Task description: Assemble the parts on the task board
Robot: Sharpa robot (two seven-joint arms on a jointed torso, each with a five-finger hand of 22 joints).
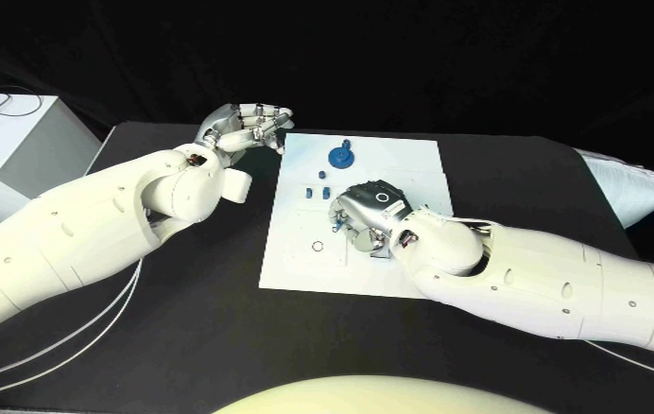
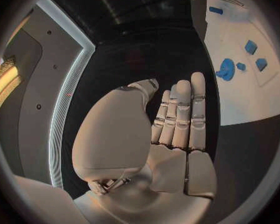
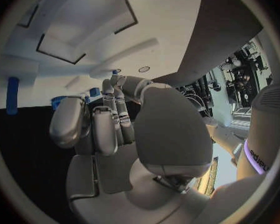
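— Trouble, if any, sat nearest you: your right hand [image 1: 366,214] was above the white board [image 1: 409,272], fingers curled, beside the small blue pegs [image 1: 317,190].

— Was it holding one?

— You couldn't tell; the fingers hid their tips. A nudge there might have knocked a loose peg off.

— And farther out?

— The blue round part [image 1: 342,157] lay near the board's far edge. Your left hand [image 1: 246,129] hovered beside that corner, fingers partly open and empty.
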